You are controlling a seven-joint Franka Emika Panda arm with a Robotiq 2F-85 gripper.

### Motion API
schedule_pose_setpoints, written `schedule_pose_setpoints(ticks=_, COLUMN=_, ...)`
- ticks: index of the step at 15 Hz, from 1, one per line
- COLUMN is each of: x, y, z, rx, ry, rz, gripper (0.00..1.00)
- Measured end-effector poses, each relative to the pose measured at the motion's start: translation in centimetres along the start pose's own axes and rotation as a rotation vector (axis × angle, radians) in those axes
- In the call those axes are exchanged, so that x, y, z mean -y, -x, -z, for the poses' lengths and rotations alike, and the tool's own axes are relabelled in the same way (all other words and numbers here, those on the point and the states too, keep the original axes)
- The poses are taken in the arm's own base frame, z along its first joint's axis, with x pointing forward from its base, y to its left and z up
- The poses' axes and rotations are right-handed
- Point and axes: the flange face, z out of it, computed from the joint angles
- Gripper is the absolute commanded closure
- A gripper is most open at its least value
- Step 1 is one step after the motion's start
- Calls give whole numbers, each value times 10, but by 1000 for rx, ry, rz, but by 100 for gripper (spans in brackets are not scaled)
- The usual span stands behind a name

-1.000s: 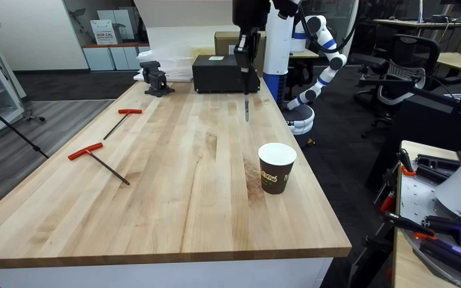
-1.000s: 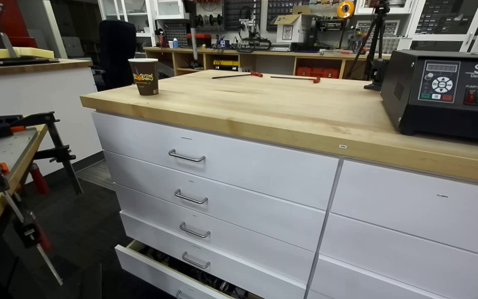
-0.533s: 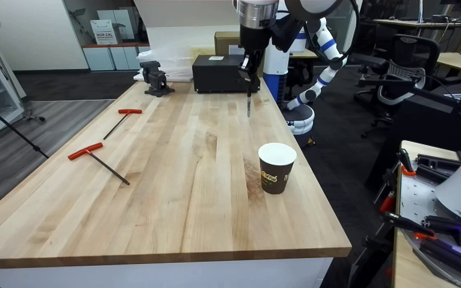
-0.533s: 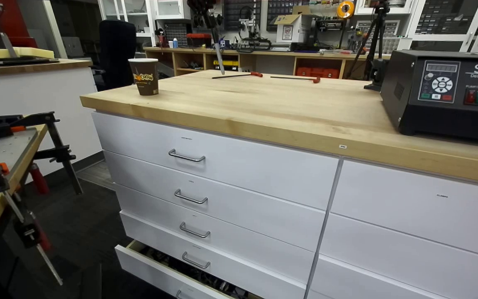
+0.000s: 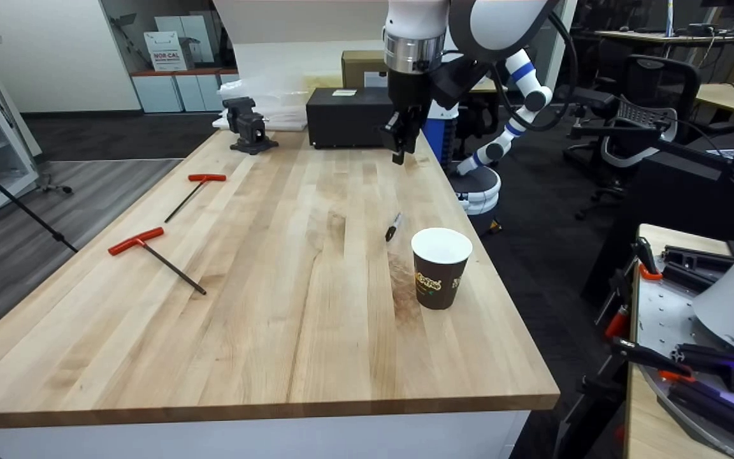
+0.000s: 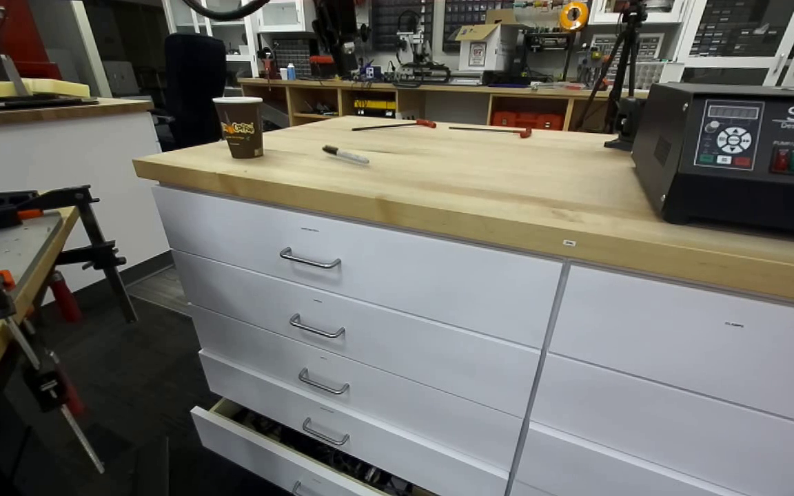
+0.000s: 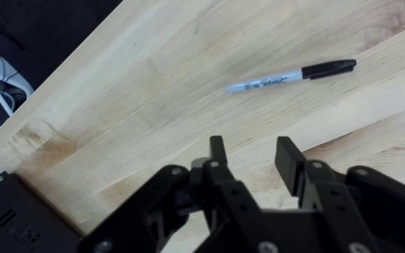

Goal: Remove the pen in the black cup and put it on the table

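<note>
The pen, a grey marker with a black cap, lies flat on the table near the black cup. It also shows in an exterior view and in the wrist view. The cup stands upright near the table's edge, also in an exterior view; only its white inner wall shows, not its bottom. My gripper is open with nothing between its fingers. It hangs above the table, apart from the pen, and shows small and dark in an exterior view.
Two red-handled tools lie across the table from the cup. A big black box stands at the table's end, close to the gripper, also in the wrist view. A black vise stands beside it.
The pen hung upright from my gripper above the table in the earlier frames. Now the gripper is open and the pen lies on the table. The arm has come lower.
</note>
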Motion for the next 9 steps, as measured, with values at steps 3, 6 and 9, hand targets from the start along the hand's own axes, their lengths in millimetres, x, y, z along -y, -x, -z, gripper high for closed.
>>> schedule_pose_setpoints(ticks=3, x=10, y=2, z=6, rx=30, ry=-82, rz=-40, gripper=8)
schedule_pose_setpoints(ticks=6, x=16, y=6, z=21, rx=30, ry=-137, rz=-60, gripper=12)
schedule_pose_setpoints(ticks=9, x=15, y=9, z=29, rx=24, ry=-144, rz=-62, gripper=7)
